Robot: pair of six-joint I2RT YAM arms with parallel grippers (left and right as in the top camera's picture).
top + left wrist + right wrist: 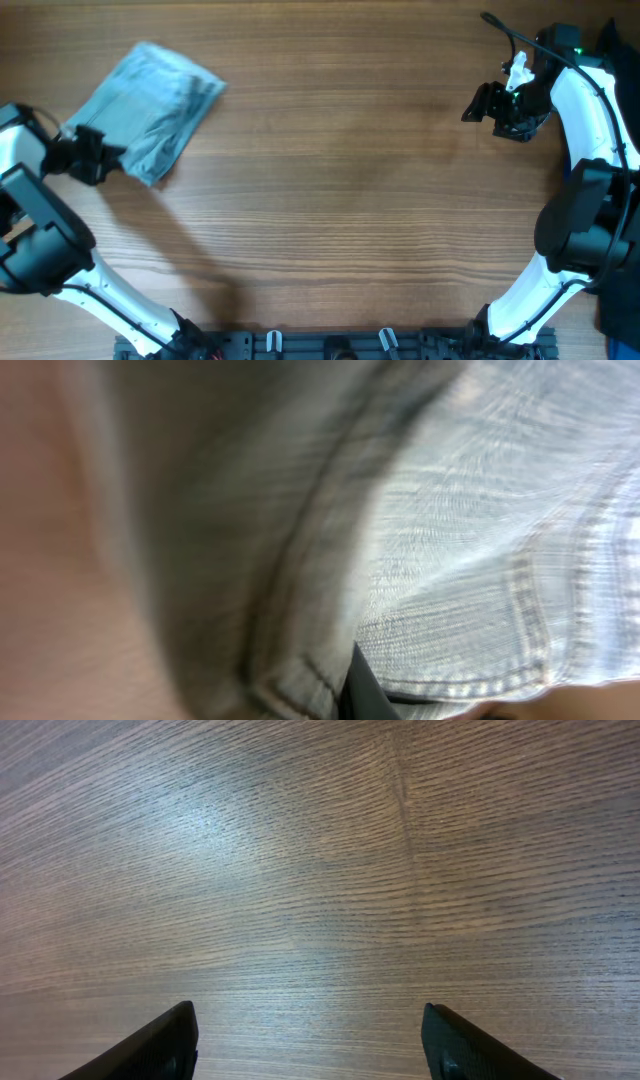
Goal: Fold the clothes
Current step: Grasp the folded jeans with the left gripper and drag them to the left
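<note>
The denim shorts (150, 108) lie toward ten o'clock on the wooden desk (340, 200) in the overhead view. They are gathered into a compact, roughly four-sided packet set askew, its long axis running from about seven o'clock up to one o'clock. The cloth is a faded light blue with a greyish cast. Darker creases and folds run along the middle, and the top layer looks rumpled rather than smooth. The left claw (108, 158) sits at the packet's seven o'clock corner, touching the cloth edge. From above it cannot be told whether it is clamped on the cloth or only resting against it. In the left wrist view the shorts (480, 560) fill nearly the whole frame. A fine diagonal weave shows in pale washed blue, with a double row of light stitching curving at four o'clock. A thick raised seam runs down the middle, and the nine o'clock side is blurred and shadowed. Only a dark sliver of one finger (362, 685) shows at six o'clock, so the grip cannot be judged there either. The right claw (478, 103) is well apart at two o'clock. In its own view the right claw (310, 1045) has its fingers spread wide over bare desk (300, 870), holding nothing.
</note>
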